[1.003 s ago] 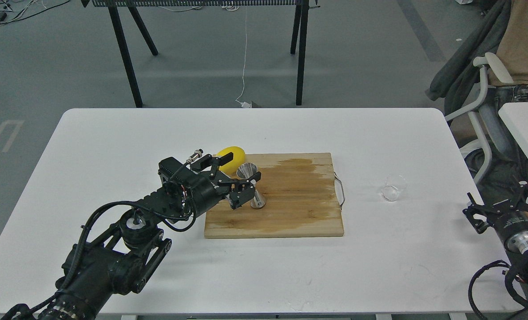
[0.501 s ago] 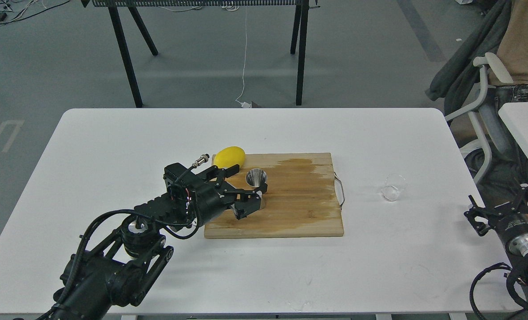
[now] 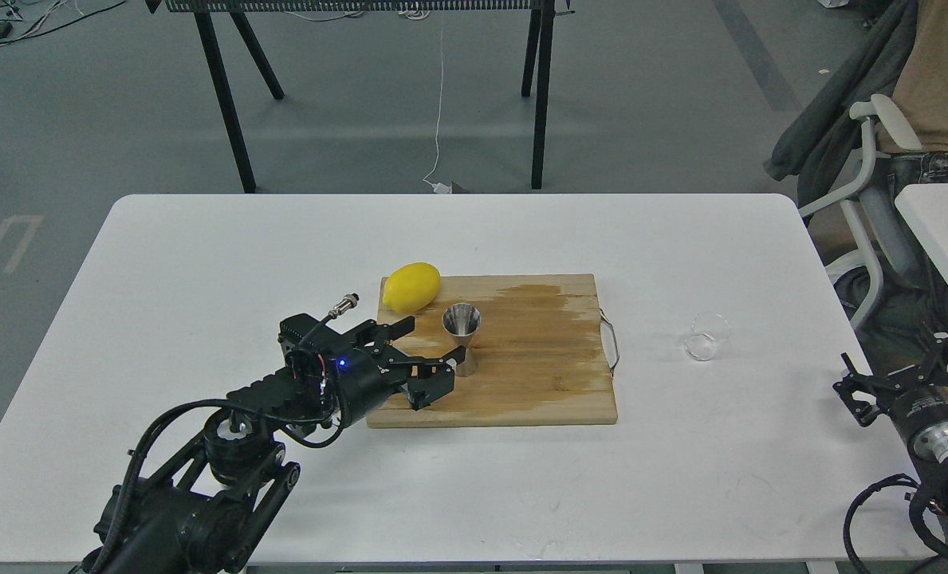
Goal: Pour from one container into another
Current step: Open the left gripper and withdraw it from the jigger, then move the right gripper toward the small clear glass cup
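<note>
Our one steel jigger (image 3: 462,339) stands upright on the wooden cutting board (image 3: 521,375), near its left side. One clear glass cup (image 3: 706,336) sits on the white tabletop (image 3: 202,255) right of the board, well apart. One yellow lemon (image 3: 411,286) touches the board's far-left corner. Our left gripper (image 3: 418,351) hangs just left of the jigger, fingers spread, holding nothing. Our right gripper (image 3: 880,383): open, holding nothing. No writing is legible.

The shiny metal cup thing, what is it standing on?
The jigger stands upright on the wooden cutting board, near its left side. A darker wet-looking stain spreads across the board to its right. The wood right beneath its base is covered.
</note>
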